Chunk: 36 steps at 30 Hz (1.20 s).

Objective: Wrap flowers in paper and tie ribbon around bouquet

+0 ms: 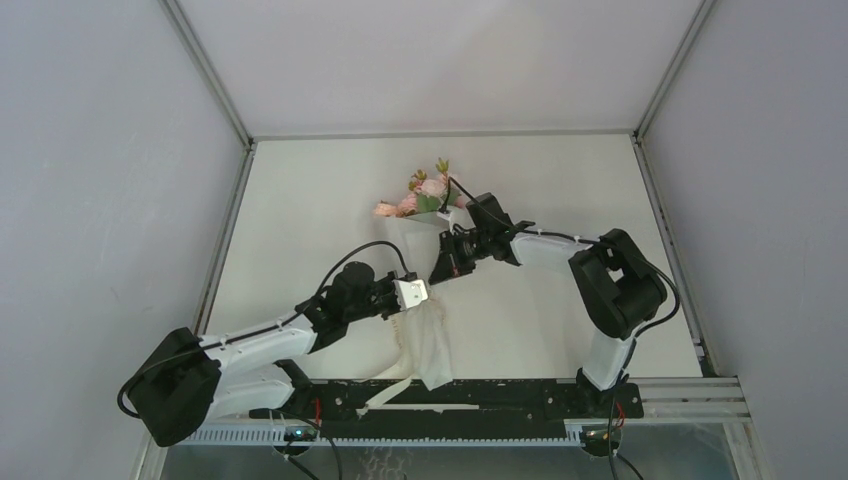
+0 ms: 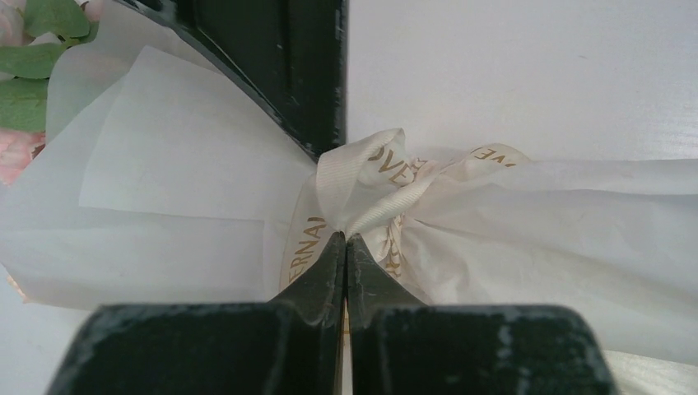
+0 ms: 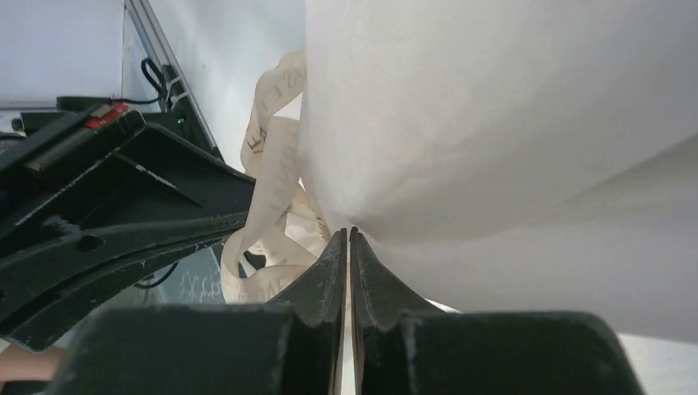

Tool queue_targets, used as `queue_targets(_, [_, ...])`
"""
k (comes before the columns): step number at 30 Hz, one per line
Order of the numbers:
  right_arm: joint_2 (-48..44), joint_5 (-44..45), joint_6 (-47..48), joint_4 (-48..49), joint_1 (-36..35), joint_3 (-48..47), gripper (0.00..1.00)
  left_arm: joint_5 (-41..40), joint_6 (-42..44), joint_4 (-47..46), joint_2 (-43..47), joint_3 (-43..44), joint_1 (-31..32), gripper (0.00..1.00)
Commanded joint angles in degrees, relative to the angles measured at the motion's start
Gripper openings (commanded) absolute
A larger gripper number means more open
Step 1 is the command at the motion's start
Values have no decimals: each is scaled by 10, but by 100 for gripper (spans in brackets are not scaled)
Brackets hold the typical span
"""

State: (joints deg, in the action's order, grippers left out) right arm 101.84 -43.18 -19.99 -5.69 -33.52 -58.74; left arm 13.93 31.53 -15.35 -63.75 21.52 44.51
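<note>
Bouquet of pink flowers in off-white paper cone [image 1: 412, 240]: I see left claw [image 2: 346, 240] clenched on cream lettered ribbon [image 2: 366, 177]; right claw [image 3: 347, 234] closed against the wrapping, grip unconfirmed.

White table [image 1: 330, 200] boxed by pale grey walls [image 1: 100, 150] — metal corner rails [image 1: 205, 70], seemingly aluminium — under soft, even light.

bouquet [image 1: 410, 245] lying on table [image 1: 300, 200] | left claw [image 1: 413, 293], right claw [image 1: 441, 268] near its middle
</note>
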Motion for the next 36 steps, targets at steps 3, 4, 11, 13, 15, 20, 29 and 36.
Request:
queue_targets(3, [11, -87, 41, 16, -21, -25, 10, 12, 11, -26, -3, 9, 3, 3])
queue_targets(4, [13, -100, 39, 26, -22, -25, 11, 12, 11, -26, -4, 8, 2, 3])
queue_targets(11, [23, -146, 33, 82, -26, -25, 15, 13, 11, -25, 2, 7, 2, 5])
queue_targets(13, [22, -153, 39, 81, -28, -24, 17, 11, 10, -26, 4, 6, 2, 5])
queue_targets(15, [21, -158, 45, 79, -31, -24, 20, 11, 10, -26, 5, 6, 2, 5])
queue_targets(20, [1, -158, 39, 112, -32, 4, 31, 12, 10, -30, 10, 2, 2, 6])
queue_targets(29, [11, -118, 29, 121, -46, 7, 33, 9, 9, -34, 13, -1, 2, 6])
queue_targets(36, [17, -86, 50, 90, -48, 7, 33, 5, 7, -38, 13, -2, 1, 6])
